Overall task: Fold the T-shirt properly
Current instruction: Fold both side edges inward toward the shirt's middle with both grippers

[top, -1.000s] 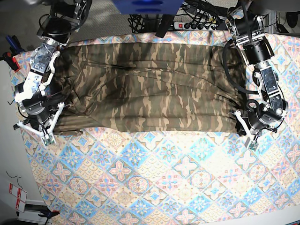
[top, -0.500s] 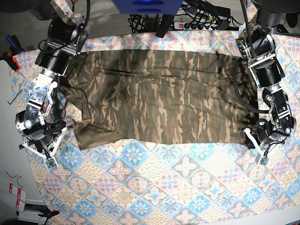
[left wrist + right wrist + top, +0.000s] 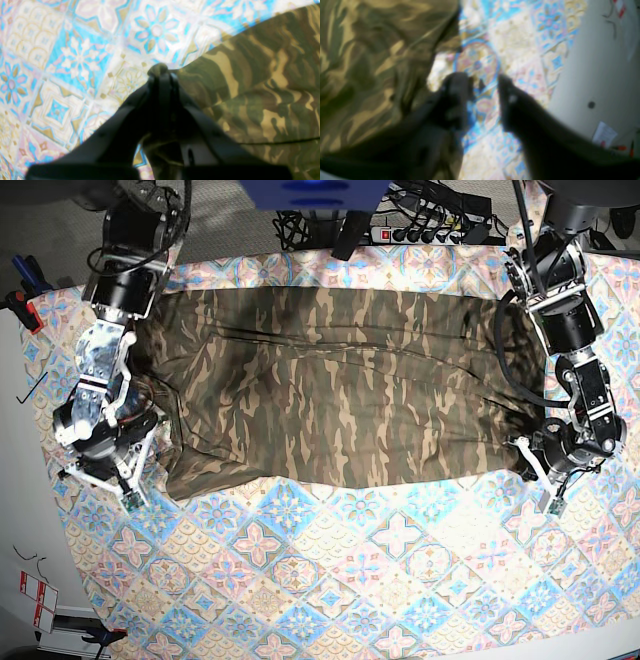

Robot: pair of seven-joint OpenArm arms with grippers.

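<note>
Left claw (image 3: 160,75): clamped on the T-shirt (image 3: 340,390) corner. Right claw (image 3: 483,83): apart, beside the T-shirt's edge. Your T-shirt lies spread; folding looks barely begun.

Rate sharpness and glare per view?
Right wrist: blurriest, the right hand and T-shirt smeared. Left wrist: softly blurred, tablecloth glare-washed, the left hand a dark silhouette. Base: sharp, tablecloth partly glare-washed.
</note>
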